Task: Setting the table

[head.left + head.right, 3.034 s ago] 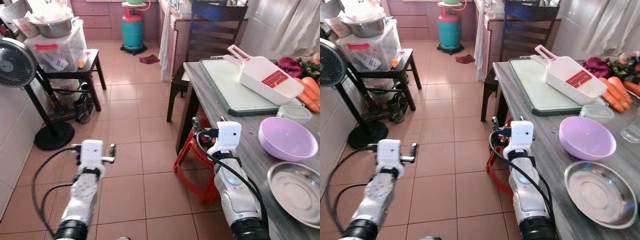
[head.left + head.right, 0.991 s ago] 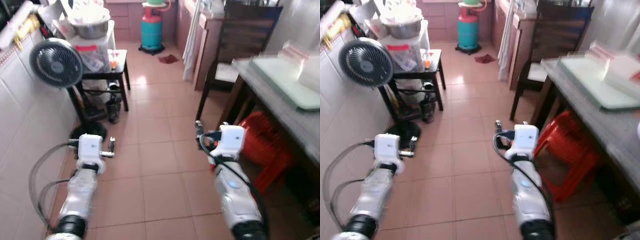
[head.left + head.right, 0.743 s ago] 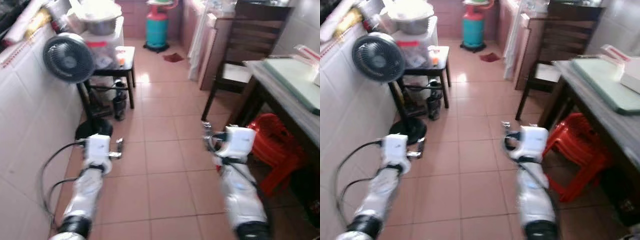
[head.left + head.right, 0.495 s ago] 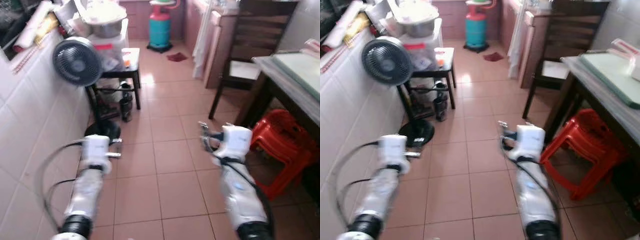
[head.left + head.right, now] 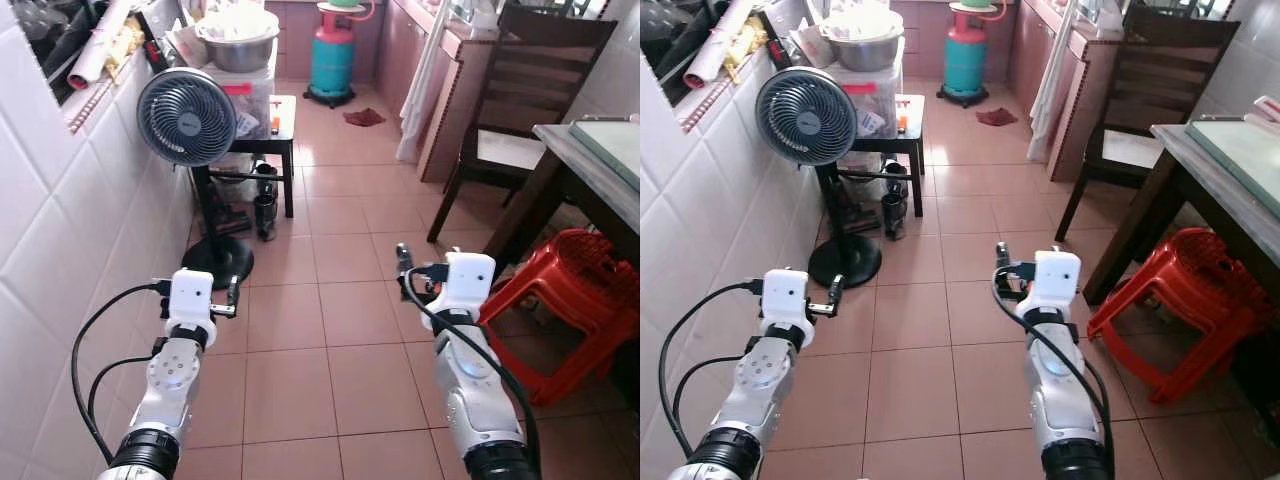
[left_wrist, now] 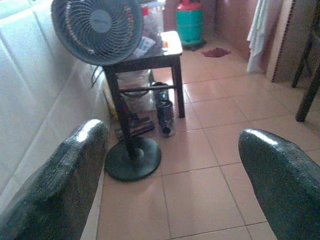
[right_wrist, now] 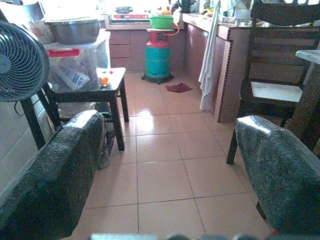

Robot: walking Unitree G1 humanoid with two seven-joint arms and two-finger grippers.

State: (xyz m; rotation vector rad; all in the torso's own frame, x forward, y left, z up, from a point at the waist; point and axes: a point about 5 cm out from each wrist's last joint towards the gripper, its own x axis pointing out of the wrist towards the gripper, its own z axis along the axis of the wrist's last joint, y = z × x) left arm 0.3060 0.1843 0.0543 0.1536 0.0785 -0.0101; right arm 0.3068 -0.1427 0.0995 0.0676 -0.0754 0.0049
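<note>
Head views: both silver arms reach forward over the tiled floor (image 5: pixel 300 370). The left gripper (image 5: pixel 232 292) is held low near the fan (image 5: pixel 186 116) at the left wall; the right gripper (image 5: pixel 402 262) is level, left of a red stool (image 5: pixel 560 300). The table (image 5: pixel 585 165), bearing a green board (image 5: pixel 612 140), stands at the far right edge beside a dark chair (image 5: pixel 520 100).

Left wrist view: the left fingers (image 6: pixel 60 185) stand wide apart, holding nothing, the fan's base beyond them.

Right wrist view: the right fingers (image 7: pixel 50 185) also stand apart and empty, facing a gas cylinder (image 7: pixel 158 56) far off.
</note>
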